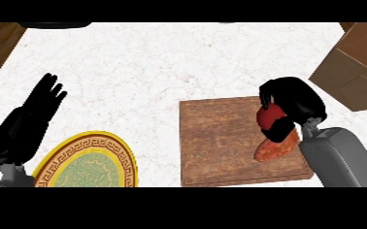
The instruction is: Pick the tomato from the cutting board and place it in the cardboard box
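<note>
Tomato (pixel 270 118) sits inside the right hand (pixel 294 102), at the right side of the board (pixel 215 145). The black fingers (pixel 267 97) are curled over its top and the thumb crosses its lower part, so the hand is grasping it. Only a red patch shows between them. Whether it touches the board or is already lifted, I cannot tell.

Just below it lies an orange-red piece (pixel 274 148), long and slanted, its low end toward the near edge of the board. Its upper end goes under the hand, so it is hard to say if it is apart from the tomato or not.

The box (pixel 344 70) is up and to the right of the board, well apart from it and cut off by the edge of the view; its opening is only partly visible. The right hand is much the nearer one to it, so I judge that the carry goes this way.

The left hand (pixel 32 114) rests far left of the board, fingers straight, above a patterned plate (pixel 86 162) on the white bench (pixel 158 63).
</note>
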`<state>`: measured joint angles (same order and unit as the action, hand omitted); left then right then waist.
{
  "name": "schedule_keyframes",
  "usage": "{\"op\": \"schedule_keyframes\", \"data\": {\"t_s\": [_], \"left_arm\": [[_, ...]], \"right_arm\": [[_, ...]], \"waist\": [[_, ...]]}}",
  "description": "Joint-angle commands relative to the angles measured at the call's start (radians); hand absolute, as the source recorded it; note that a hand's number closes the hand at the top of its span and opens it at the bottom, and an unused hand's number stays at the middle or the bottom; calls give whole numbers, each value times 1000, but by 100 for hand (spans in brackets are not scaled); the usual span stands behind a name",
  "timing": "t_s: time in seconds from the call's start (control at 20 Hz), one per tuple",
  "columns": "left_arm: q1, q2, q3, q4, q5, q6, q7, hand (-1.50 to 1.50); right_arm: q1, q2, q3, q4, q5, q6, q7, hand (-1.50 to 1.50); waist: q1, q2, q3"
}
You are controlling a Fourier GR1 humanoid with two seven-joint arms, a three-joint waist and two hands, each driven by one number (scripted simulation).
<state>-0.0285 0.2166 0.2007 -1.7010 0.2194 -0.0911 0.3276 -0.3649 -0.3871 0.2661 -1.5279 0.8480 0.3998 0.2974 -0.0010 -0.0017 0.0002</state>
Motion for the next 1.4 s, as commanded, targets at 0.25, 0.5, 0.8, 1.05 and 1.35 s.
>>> {"op": "schedule_keyframes", "data": {"t_s": [0.25,0.5,0.8,1.05,1.35], "left_arm": [[23,-29,-10,37,-32,-5,-76,0],[3,2,26,49,-10,-13,-53,0],[21,3,15,6,-3,-29,-29,0],[-6,9,24,1,2,-23,-2,0],[-22,-16,1,13,-14,-18,-1,0]], "right_arm": [[-38,-29,-122,-378,-46,57,76,150],[-101,3,-204,-520,-36,92,252,150],[-188,-110,-434,-484,-108,166,272,150],[-256,-182,-523,-274,-108,109,158,150],[-291,-241,-502,-95,-62,72,46,150]], "waist": [[-10,-3,-1],[-3,-1,-1],[1,0,0],[9,2,0],[8,3,0]]}}
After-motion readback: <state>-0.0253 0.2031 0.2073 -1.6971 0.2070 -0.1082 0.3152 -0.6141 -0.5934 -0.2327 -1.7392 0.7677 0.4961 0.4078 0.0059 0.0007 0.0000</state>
